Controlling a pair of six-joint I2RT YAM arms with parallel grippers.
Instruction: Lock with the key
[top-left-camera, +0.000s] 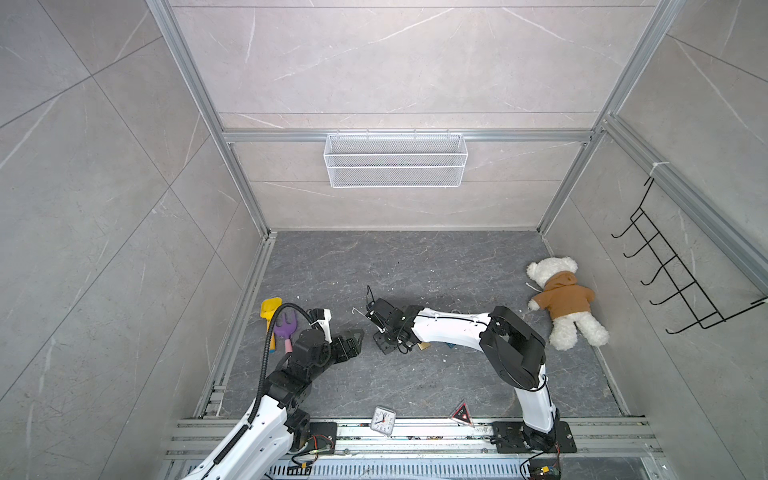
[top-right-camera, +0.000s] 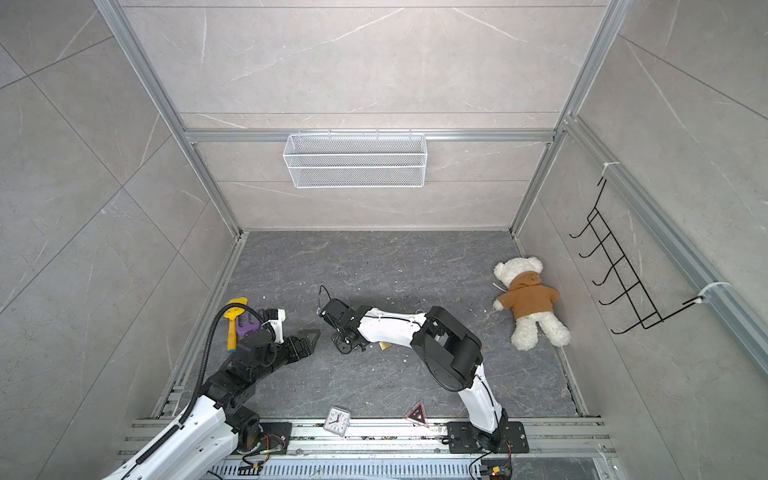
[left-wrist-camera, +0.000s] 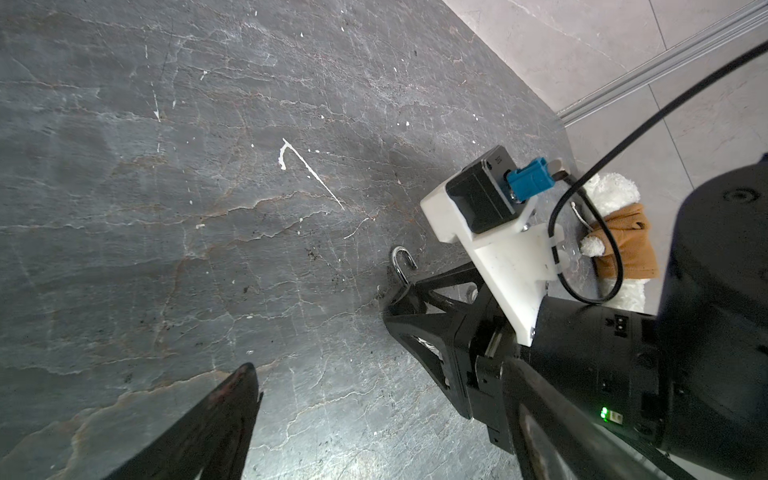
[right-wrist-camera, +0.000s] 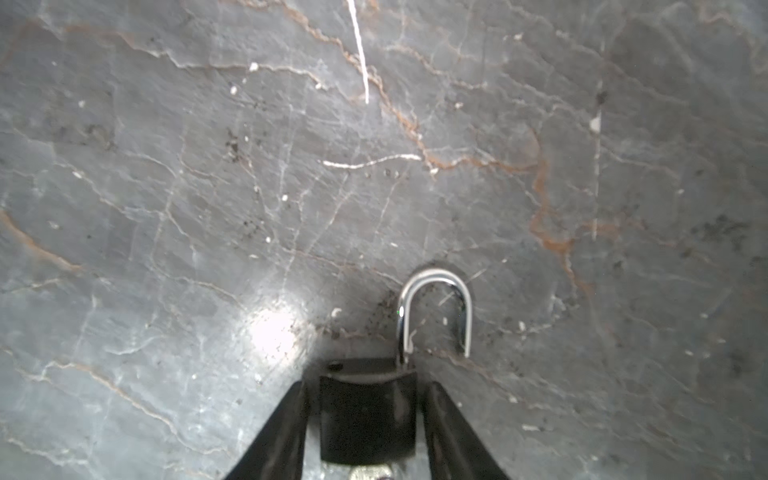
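We see the dark grey veined stone worktop (top-left-camera: 415, 266) lying bare from the arms on toward the back wall (top-left-camera: 395, 208); a white teddy bear in a brown hoodie (top-left-camera: 565, 301) lies well apart by the right wall (top-left-camera: 631, 299). Our left pincer (top-left-camera: 351, 338) hangs spread wide, empty. Our right pincer (right-wrist-camera: 365, 386) flanks the black padlock body (right-wrist-camera: 368, 415), fingers (right-wrist-camera: 282, 432) close on both sides; we cannot tell whether they press it. Its silver shackle (right-wrist-camera: 436, 276) stands open, one leg free of the body
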